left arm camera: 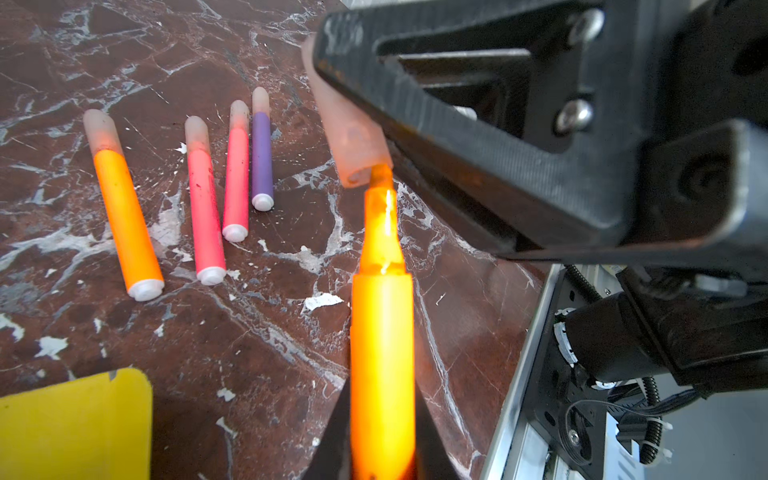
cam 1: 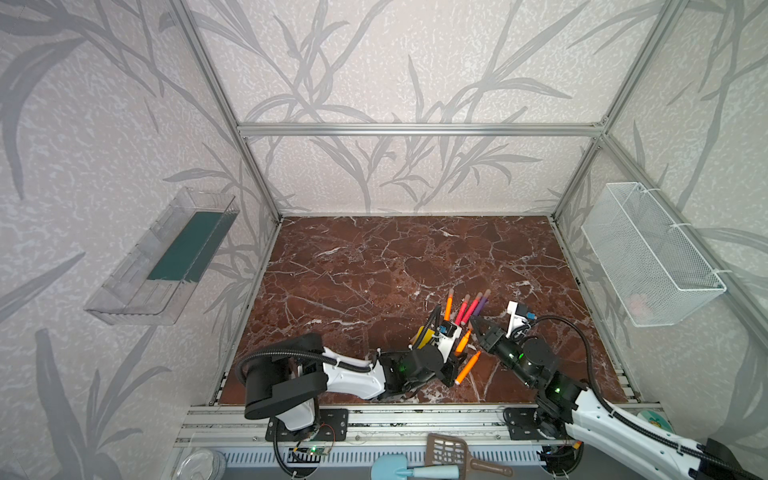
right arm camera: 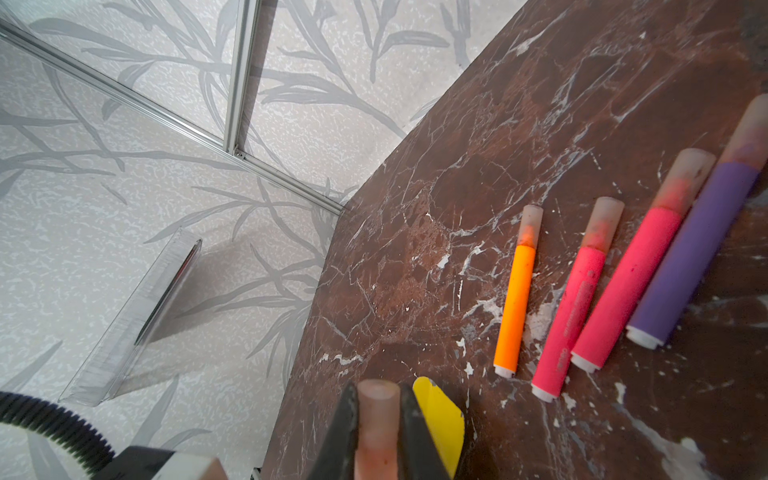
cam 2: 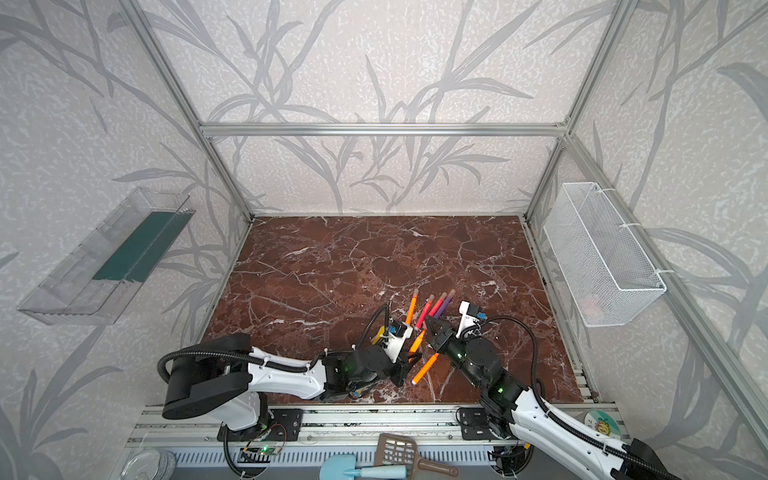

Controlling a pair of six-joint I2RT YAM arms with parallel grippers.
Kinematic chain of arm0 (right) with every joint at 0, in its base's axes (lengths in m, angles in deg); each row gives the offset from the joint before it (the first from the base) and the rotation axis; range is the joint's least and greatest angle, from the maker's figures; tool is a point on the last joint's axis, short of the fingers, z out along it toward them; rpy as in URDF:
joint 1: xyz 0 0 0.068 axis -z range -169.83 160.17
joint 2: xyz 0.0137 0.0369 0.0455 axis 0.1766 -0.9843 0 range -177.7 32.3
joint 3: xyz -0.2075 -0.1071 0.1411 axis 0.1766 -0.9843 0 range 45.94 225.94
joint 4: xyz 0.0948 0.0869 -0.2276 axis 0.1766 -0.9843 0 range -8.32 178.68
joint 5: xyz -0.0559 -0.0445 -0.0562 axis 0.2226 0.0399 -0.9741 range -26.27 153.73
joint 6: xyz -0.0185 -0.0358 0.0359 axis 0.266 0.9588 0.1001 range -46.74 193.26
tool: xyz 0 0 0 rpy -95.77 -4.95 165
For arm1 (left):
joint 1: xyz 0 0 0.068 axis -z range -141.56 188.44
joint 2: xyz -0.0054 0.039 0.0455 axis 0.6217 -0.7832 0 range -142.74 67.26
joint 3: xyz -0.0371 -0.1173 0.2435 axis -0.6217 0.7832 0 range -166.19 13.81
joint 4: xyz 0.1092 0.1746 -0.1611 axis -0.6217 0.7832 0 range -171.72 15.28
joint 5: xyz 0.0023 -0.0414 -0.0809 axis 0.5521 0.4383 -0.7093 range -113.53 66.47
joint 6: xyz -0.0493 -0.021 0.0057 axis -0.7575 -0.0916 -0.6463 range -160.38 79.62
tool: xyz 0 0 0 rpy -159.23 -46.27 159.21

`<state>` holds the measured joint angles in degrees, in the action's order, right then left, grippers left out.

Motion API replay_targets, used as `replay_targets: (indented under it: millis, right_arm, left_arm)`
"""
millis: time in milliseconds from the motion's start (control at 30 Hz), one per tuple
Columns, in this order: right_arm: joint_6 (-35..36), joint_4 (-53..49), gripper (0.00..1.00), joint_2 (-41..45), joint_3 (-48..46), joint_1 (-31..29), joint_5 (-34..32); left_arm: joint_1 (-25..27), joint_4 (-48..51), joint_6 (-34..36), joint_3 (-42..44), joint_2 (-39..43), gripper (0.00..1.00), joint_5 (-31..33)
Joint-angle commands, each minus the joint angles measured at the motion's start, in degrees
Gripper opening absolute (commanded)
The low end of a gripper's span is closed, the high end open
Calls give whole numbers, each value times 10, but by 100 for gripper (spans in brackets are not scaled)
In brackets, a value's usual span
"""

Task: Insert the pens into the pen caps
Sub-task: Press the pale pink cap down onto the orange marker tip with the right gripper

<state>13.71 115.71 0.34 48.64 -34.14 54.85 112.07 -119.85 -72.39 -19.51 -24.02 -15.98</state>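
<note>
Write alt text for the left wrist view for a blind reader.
The tip of an orange pen meets the mouth of a translucent cap clamped in the right gripper's fingers. Four capped pens lie on the marble table.

You are working in a robotics lab cell, not a home: an aluminium frame (cam 1: 419,129) holds leaf-print wall panels (cam 1: 374,62) around a marble-look bench (cam 1: 374,257). The left arm (cam 1: 353,376) and right arm (cam 1: 602,411) are bolted to a slotted rail (cam 1: 415,419), and a bare circuit board (cam 1: 309,450) with loose wires sits at the front edge.
</note>
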Motion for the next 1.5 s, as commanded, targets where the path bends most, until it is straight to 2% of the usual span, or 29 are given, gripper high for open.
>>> replay_targets:
  millis: [0,400,733,1033,1333,1467]
  right_arm:
    - [6,22,0,2,-4,-6,5]
    - [2,25,0,9,-6,-16,9]
    - [14,74,0,-47,2,-64,-19]
    - [12,124,0,-104,6,-75,-17]
    - [13,149,0,-144,20,-121,-33]
    - [16,172,5,-166,30,-139,-49]
  left_arm:
    - [-5,-3,-4,-14,2,0,12]
    - [-25,-19,-11,-11,7,0,-13]
    - [-61,-48,-18,-9,45,0,-74]
    - [-70,-29,-10,2,116,0,-60]
    - [-85,-21,-28,4,142,0,-59]
    - [-94,-12,-44,10,151,0,-50]
